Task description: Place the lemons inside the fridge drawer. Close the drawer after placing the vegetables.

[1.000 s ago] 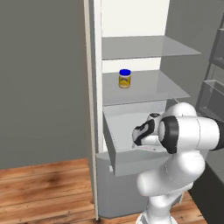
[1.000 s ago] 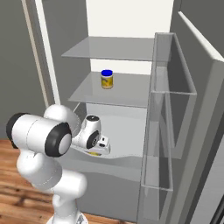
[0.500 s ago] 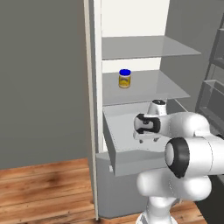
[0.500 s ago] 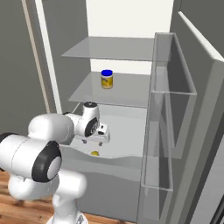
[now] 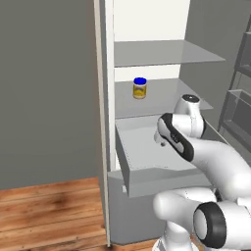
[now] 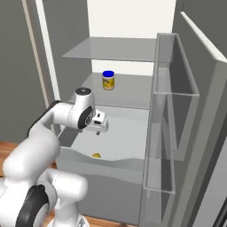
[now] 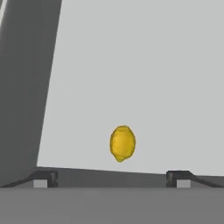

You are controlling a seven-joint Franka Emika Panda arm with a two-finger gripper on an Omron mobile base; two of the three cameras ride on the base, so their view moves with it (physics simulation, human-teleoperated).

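Yellow lemon (image 7: 122, 143) on drawer floor (image 7: 144, 78), long axis toward gripper (image 7: 112, 178).

One lemon (image 7: 122, 143) lies in the single open fridge drawer (image 5: 147, 171). One blue-lidded yellow jar (image 5: 139, 88) stands on a shelf. Two translucent shelves (image 5: 166, 53) sit above the drawer.

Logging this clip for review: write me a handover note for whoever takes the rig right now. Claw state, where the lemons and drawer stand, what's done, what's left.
Claw: open, holding nothing, over the fridge drawer.
Lemon: one lies on the drawer floor near the front panel, also seen in the right base view.
Second lemon: its whereabouts can't be told.
Drawer: pulled out, fridge door open.
Left: confirm or place the second lemon, then push the drawer shut.
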